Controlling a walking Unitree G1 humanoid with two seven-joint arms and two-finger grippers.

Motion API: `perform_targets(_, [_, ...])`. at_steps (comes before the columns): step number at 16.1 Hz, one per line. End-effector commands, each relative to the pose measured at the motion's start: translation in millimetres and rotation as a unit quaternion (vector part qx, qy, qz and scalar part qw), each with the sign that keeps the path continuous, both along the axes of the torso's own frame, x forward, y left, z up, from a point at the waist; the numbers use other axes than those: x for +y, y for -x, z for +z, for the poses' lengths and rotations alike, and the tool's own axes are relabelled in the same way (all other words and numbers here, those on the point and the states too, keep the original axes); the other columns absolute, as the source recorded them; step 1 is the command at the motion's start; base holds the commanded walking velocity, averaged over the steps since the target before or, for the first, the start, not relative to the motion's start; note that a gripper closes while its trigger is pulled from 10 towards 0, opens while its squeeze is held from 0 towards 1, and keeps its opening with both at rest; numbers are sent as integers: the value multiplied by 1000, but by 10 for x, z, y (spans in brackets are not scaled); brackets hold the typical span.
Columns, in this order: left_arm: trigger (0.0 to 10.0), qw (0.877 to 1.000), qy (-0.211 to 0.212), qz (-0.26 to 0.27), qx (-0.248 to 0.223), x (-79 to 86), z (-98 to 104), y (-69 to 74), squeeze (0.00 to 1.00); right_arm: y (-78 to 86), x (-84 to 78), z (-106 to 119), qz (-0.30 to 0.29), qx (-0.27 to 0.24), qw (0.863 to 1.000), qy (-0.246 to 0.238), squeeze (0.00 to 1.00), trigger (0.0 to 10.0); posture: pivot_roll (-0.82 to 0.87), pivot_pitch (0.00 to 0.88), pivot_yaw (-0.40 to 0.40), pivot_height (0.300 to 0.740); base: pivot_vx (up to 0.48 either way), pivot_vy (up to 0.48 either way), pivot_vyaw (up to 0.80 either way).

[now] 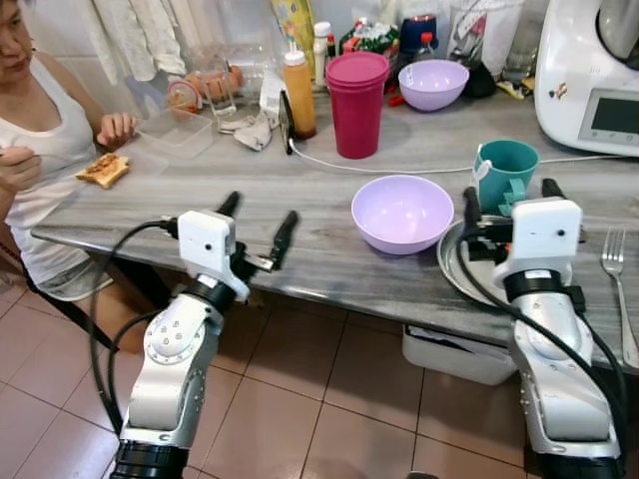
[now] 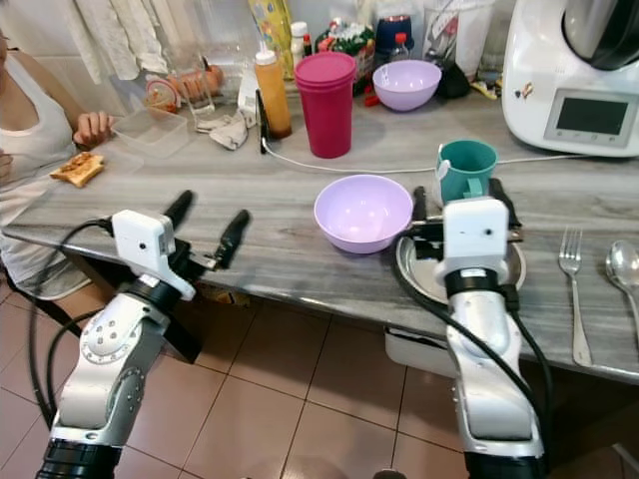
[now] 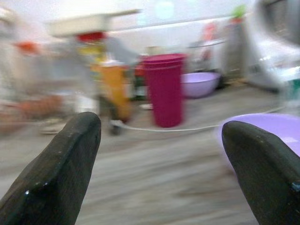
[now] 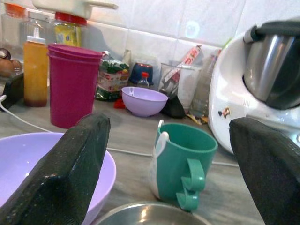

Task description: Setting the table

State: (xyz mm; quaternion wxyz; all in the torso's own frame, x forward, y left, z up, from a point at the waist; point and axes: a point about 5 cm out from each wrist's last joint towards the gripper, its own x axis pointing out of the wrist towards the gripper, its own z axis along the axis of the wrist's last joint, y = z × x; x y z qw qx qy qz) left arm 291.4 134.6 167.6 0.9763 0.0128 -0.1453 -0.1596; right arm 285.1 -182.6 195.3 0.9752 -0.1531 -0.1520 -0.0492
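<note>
Right gripper is hanging wide open over the metal plate, facing the green mug. Left gripper is open too, empty, near the purple bowl. It's not lined up on the mug; it's too high to close around it.

**Bright, even light; 1 blurred wrist view**

Both head views are bright and sharp, with soft shadows under the lavender bowl on the grey surface. The left wrist view is smeared with motion blur. The right wrist view is crisp behind its 2 near, soft fingers; glare spots the wall tiles.
</note>
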Motion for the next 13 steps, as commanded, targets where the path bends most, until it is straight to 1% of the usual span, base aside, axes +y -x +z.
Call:
perform_targets(1, [10000,999,-6,33,9,81,-46,-9,0,2,71,62,11,-11,1000,5,937,10000,-234,34,111,740,0,0,0])
perform_targets(2, [10000,999,-5,41,16,99,-72,-10,0,0,88,76,12,-14,1000,18,906,10000,-231,36,110,740,0,0,0])
perform_targets(3, [10000,999,-8,42,14,104,-73,-8,0,0,91,83,11,-15,1000,22,447,10000,-229,37,107,740,0,0,0])
perform_targets(5, [10000,998,-10,58,11,130,-65,-8,0,-4,115,82,13,-11,999,33,298,10000,-224,38,106,740,0,0,800])
perform_targets(6, [10000,998,-11,65,10,136,-65,-11,0,-7,134,79,16,-9,999,34,102,10000,-220,39,104,740,0,0,800])
perform_targets(7, [10000,997,-19,75,8,141,-67,-11,0,-11,163,73,22,-7,999,36,0,10000,-218,38,103,740,0,0,800])
perform_targets(9, [10000,995,-34,96,5,161,-80,-6,0,-23,202,68,32,-5,999,34,0,10000,-214,38,102,740,0,0,800])
perform_targets(11, [10000,995,-35,95,6,164,-95,1,0,-32,215,68,33,-4,999,36,0,10000,-212,38,101,740,0,0,800])
perform_targets(13, [10000,993,-40,106,11,188,-122,-5,0,-43,231,65,37,-2,999,36,0,10000,-210,37,103,740,0,0,800])
